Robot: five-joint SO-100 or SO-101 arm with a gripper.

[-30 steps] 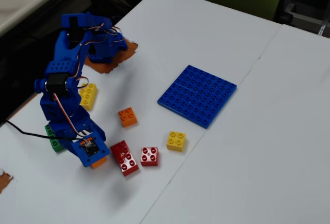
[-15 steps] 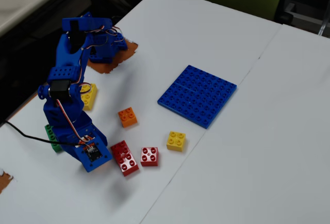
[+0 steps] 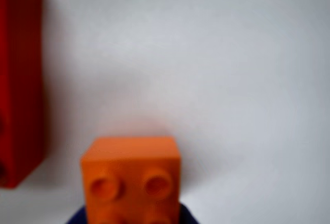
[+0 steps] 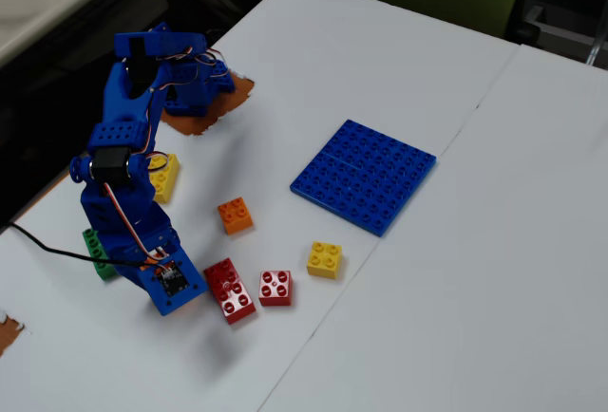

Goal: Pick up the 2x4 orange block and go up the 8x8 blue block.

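Observation:
In the wrist view the 2x4 orange block (image 3: 131, 170) fills the bottom centre, with only its front studs in view. The dark blue jaws of my gripper (image 3: 131, 219) press against both its sides at the lower edge. In the fixed view my gripper (image 4: 167, 284) is low over the table at the left, and a sliver of the orange block (image 4: 152, 262) shows behind it. The 8x8 blue block (image 4: 364, 175) lies flat on the table far to the right of the gripper, with nothing on it.
A long red brick (image 4: 229, 290) lies just right of the gripper and shows at the left edge of the wrist view (image 3: 20, 79). Near it lie a small red brick (image 4: 275, 288), a small yellow brick (image 4: 325, 259), a small square orange brick (image 4: 235, 215), a long yellow brick (image 4: 163, 177) and a green brick (image 4: 93, 251).

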